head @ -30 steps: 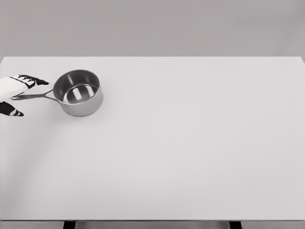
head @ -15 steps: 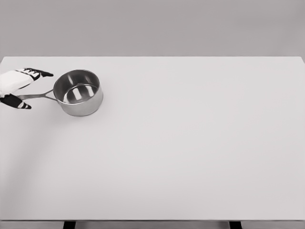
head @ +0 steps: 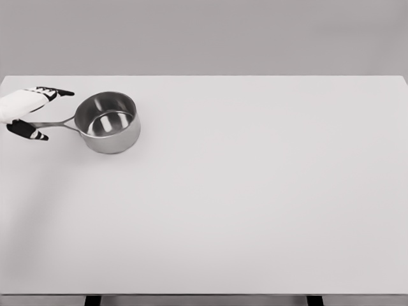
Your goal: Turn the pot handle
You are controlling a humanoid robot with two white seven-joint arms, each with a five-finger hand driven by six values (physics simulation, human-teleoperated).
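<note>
Pot [head: 108,122] sits at the surface's [head: 255,204] far left, handle [head: 54,123] pointing left. The left robot hand [head: 29,111] brackets the handle with fingers spread, not gripping. Next: close, then swing.

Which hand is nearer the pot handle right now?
Left. The left hand is at the outer end of the pot handle, with fingers above and a digit below it. Whether it grips is unclear. The right hand is not in view.
</note>
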